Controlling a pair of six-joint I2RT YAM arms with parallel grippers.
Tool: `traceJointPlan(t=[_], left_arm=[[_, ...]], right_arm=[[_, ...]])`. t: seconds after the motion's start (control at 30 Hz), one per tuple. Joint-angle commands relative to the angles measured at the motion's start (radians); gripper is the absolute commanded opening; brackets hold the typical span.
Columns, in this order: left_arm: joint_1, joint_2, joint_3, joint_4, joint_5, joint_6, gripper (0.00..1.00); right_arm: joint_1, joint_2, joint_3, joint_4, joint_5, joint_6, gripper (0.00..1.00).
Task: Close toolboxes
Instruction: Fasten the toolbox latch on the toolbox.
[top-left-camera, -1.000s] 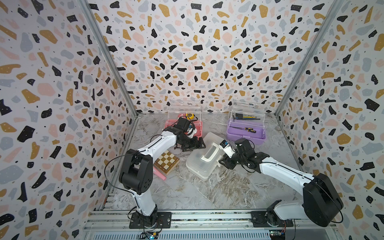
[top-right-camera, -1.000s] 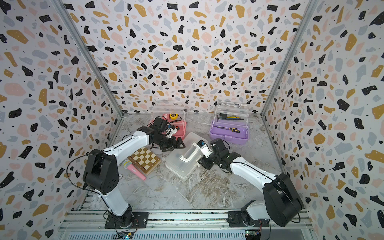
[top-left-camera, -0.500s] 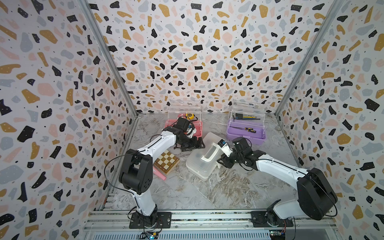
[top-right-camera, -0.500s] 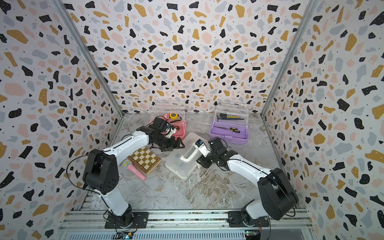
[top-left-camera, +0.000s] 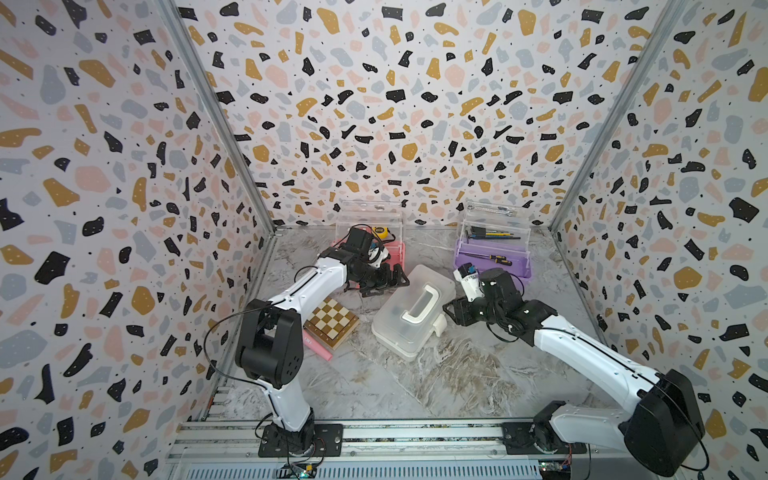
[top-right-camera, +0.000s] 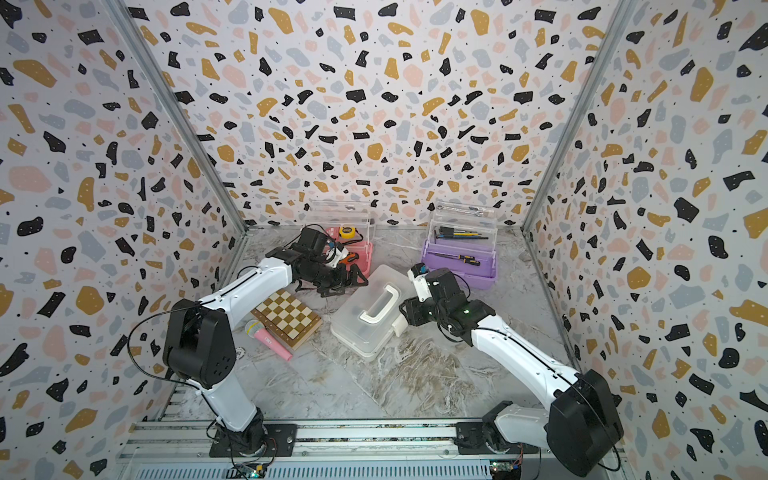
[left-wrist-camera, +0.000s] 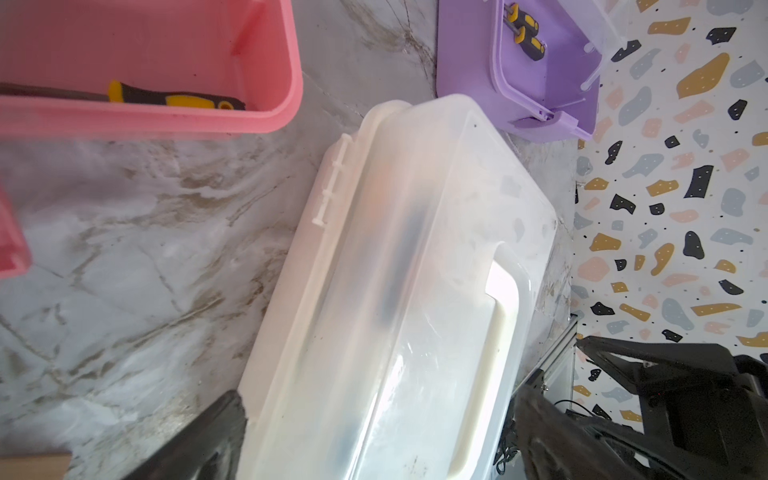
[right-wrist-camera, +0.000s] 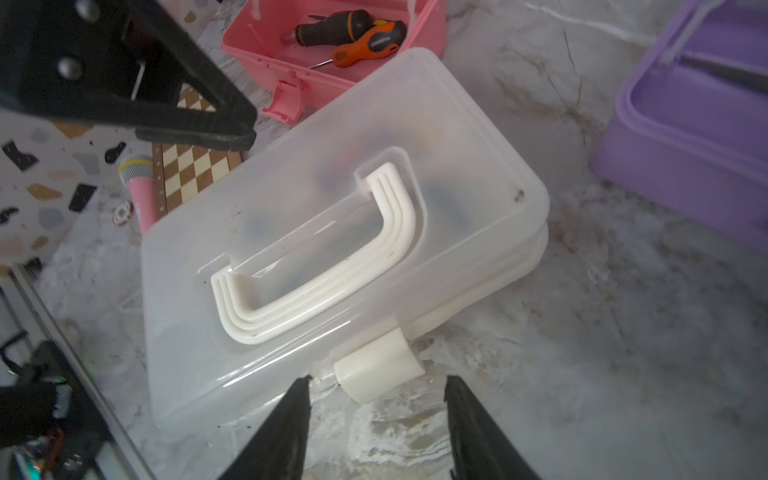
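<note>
On my feed the marbled worktop (top-left-camera: 457, 374) fills the lower middle of both top views. The biggest thing on it is the white toolbox (top-left-camera: 390, 318), lying at a slant at the centre of the frame. Its clear lid is down over the base and its white handle (top-left-camera: 419, 305) lies flat in the lid's recess.

Up and to the right, near the back wall, stands the purple toolbox (top-left-camera: 490, 266) with its clear lid upright. Pens or tools rest in its tray and a yellow-and-black screwdriver (top-left-camera: 494, 258) lies in the base. Up and to the left of centre is the pink toolbox (top-left-camera: 395, 253), lid also upright, partly hidden by my left arm. In the right wrist view it holds an orange-and-black screwdriver (right-wrist-camera: 365, 39), and in a top view a yellow tape measure (top-left-camera: 379, 232) shows at its back.

Left of the white toolbox lie the wooden chessboard box (top-left-camera: 332, 322) and, just beside it, a pink toy microphone (top-right-camera: 268, 338).

The left claw (top-left-camera: 388, 282) hangs at the white toolbox's upper-left end — spread wide, gripping nothing. In its wrist view the fingers (left-wrist-camera: 216, 432) show on either side of the box.

The right claw (top-left-camera: 451, 312) sits low at the box's right side with its fingers (right-wrist-camera: 291, 424) parted and empty. The white latch (right-wrist-camera: 376, 372) juts out from the box's front edge just ahead of the gap — I can't tell whether it touches either finger.
</note>
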Motion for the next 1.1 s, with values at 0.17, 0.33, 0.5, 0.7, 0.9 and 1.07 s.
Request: traceJointPlan(t=[0.17,0.33,0.5,0.7,0.9,1.07], left_arm=[[0.001,-0.069,-0.054,0.020,-0.001,0.006,0.99],[0.000,-0.054,-0.044,-0.006,-0.008,0.020,0.99],[0.000,-0.037,-0.030,-0.013,-0.021,0.016,1.00],[-0.001,-0.031,-0.035,-0.012,-0.029,0.019,1.00],[0.000,-0.020,-0.057,0.003,-0.013,0.018,0.99],[0.000,-0.018,-0.091,0.030,0.038,0.027,0.96]], right_arm=[[0.017,0.009,-0.081,0.125,-0.073,0.646,0.87],[0.027,0.041,-0.056,0.095,-0.072,0.769,0.88],[0.052,0.057,-0.078,0.166,-0.041,0.884,0.86],[0.054,0.120,-0.083,0.248,-0.065,0.945,0.85],[0.054,0.166,-0.072,0.291,-0.065,0.946,0.85],[0.054,0.198,-0.061,0.314,-0.073,0.943,0.83]])
